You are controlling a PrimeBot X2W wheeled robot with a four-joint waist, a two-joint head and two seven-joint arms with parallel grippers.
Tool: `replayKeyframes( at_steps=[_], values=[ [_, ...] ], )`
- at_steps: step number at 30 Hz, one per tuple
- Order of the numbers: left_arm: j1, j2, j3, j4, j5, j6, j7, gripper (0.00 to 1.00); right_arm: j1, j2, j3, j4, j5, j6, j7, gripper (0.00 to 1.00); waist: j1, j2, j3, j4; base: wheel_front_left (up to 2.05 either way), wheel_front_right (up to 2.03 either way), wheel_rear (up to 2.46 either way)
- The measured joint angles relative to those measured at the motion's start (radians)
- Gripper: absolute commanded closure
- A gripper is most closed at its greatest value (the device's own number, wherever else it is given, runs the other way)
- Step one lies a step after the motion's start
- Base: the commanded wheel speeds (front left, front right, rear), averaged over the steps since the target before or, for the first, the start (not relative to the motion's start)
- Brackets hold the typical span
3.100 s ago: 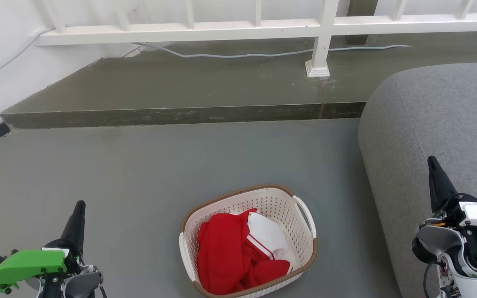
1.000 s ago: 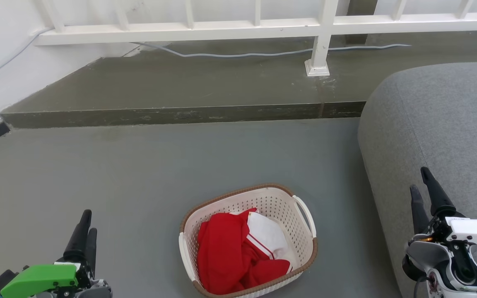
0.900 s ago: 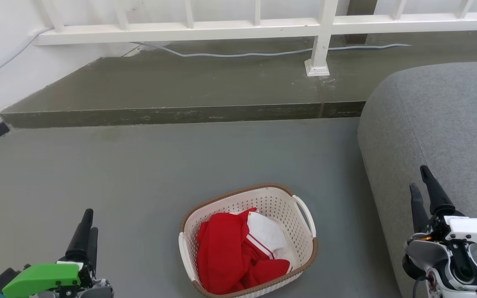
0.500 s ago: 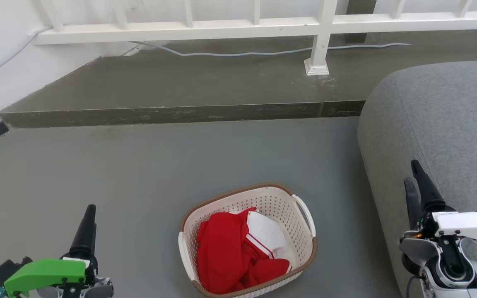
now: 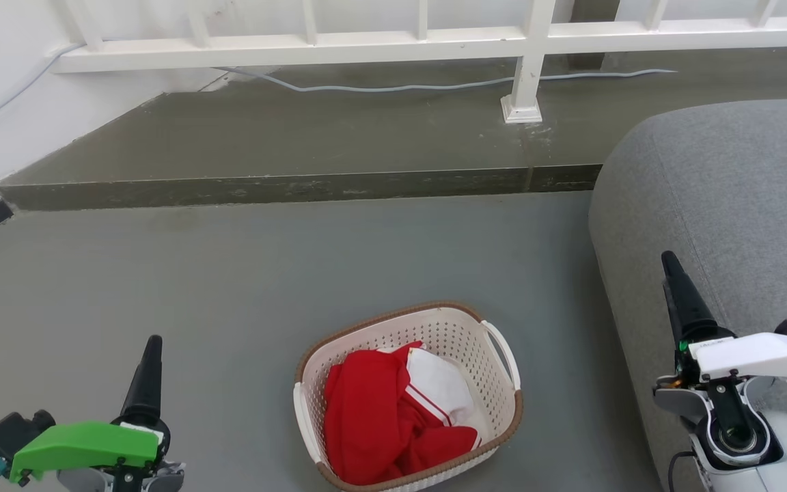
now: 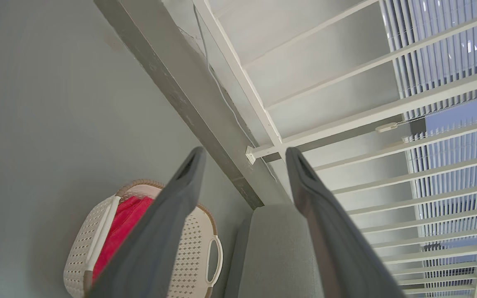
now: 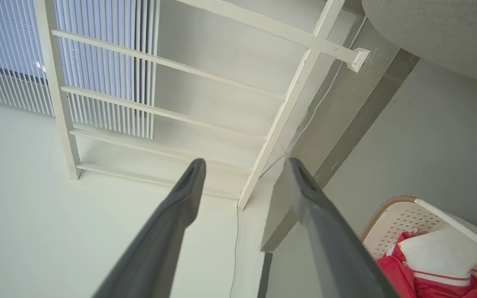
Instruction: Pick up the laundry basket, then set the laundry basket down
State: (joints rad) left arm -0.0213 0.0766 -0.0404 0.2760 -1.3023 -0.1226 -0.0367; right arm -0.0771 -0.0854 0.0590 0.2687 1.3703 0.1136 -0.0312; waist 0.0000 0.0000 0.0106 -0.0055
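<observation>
Where: your laundry basket (image 5: 465,342) stands upright on the grey floor (image 5: 229,287), low and central in the head view, between both grippers and touching neither.
Look: cream perforated walls, a brown woven-look rim, a white handle on each side.
Load: a red garment (image 5: 366,424) and a white cloth (image 5: 441,386) lie bunched inside.
Left side: your left gripper (image 5: 152,345) hovers well left of the basket, fingers spread, nothing between them.
Right side: your right gripper (image 5: 671,263) hangs before the grey sofa (image 5: 728,191), fingers parted, empty.
In the way: the sofa sits near the basket's right handle.
Edges: a raised step (image 5: 298,188) crosses beyond, carrying a white railing (image 5: 366,48) and a cable (image 5: 400,87).
Open room: bare floor lies to the left and ahead as far as the step.
</observation>
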Motion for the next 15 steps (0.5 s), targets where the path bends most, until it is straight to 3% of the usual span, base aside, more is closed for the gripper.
replayKeyframes(
  at_steps=[15],
  values=[
    [-0.020, 0.000, -0.024, -0.029, 0.247, 0.002, -0.047, 0.00, -0.032, -0.026, 0.046, 0.006, -0.239, 0.000, -0.053, 0.00, 0.0001, 0.0000, 0.003, -0.002, 0.00, 0.00, 0.00]
  ],
)
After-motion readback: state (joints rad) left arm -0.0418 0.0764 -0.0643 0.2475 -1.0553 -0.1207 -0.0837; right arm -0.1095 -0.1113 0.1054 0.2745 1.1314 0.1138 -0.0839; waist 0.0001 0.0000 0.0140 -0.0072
